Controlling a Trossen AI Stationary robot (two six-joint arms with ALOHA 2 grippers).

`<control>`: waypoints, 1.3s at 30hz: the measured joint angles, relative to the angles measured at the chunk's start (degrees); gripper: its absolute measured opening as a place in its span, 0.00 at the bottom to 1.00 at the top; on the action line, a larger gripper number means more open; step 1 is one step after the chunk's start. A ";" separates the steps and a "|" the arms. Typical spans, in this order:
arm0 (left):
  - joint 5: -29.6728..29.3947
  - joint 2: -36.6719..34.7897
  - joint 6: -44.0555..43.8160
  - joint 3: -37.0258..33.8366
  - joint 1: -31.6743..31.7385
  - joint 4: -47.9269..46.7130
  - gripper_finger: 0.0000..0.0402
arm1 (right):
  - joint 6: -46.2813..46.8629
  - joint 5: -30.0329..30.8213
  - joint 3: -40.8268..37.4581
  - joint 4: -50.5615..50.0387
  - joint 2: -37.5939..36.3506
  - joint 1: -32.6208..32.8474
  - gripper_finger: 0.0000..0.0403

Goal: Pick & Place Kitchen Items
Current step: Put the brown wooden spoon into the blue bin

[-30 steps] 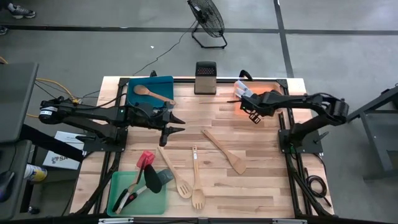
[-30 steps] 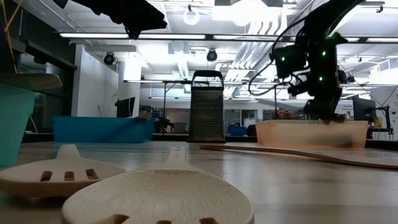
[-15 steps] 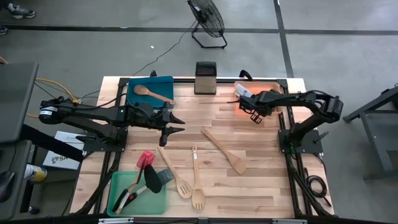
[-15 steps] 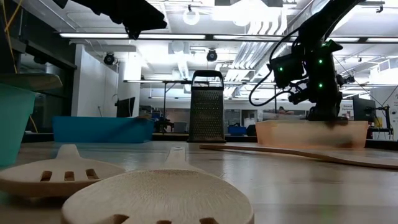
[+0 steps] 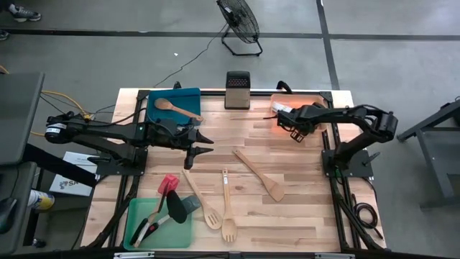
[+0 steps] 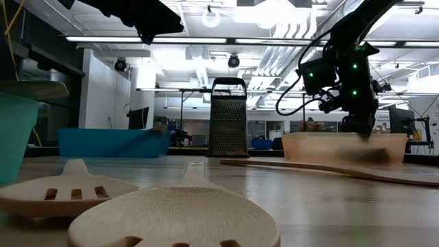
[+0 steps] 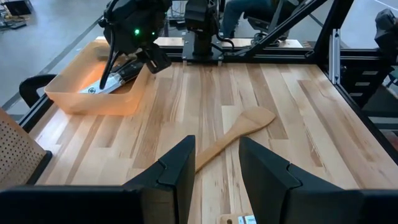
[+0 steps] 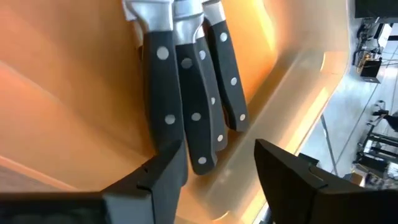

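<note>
Several black-handled steel knives [image 8: 186,93] lie side by side on the floor of the orange tray [image 5: 320,101] at the table's far right. My right gripper [image 8: 217,168] hangs open just above them, pointing steeply down into the tray; the knife handles' ends show between and beyond its two fingers. Whether a finger touches a handle cannot be told. My left gripper [image 5: 208,142] hovers open above the table left of centre, pointing toward the right side. A pale wooden spatula [image 7: 239,127] lies on the table ahead of it.
An upright box grater [image 5: 237,90] stands at the far middle. A blue tray [image 5: 188,97] at the far left holds a wooden spoon. A green tray [image 5: 136,216] at the near left holds dark utensils and a red spatula [image 5: 167,185]. Wooden spoons and a wooden fork lie in the near middle.
In the low view a dark long shape that was up at my right gripper's fingers now lies low inside the orange tray beneath them. My right gripper has stayed over the tray.
</note>
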 joint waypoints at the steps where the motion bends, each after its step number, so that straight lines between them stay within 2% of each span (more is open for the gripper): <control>1: 0.00 0.00 0.00 0.00 0.01 0.01 0.31 | 0.45 -0.19 -0.01 0.03 -0.48 0.01 0.49; 6: 0.00 0.00 0.00 0.00 0.01 0.02 0.31 | 2.58 -3.22 -0.09 0.22 -5.30 0.13 0.54; 16: 0.00 0.00 -0.02 0.00 0.00 0.02 0.31 | 4.66 -13.85 -0.09 2.38 -19.03 0.13 0.54; 22: 0.00 0.02 -0.02 0.00 0.02 0.02 0.31 | 8.36 -26.91 -0.09 5.71 -25.73 0.13 0.54; 27: 0.00 0.68 -0.18 -0.02 0.00 -0.41 0.31 | 12.45 -37.53 -0.09 10.06 -27.77 2.27 0.53; 31: -0.02 1.79 -1.04 -0.05 0.02 -0.89 0.31 | 16.16 -39.69 -0.09 13.90 -27.50 7.42 0.53; 39: 0.00 2.47 -1.07 -0.03 0.00 -0.79 0.31 | 21.16 -37.78 -0.09 23.89 -27.02 20.01 0.53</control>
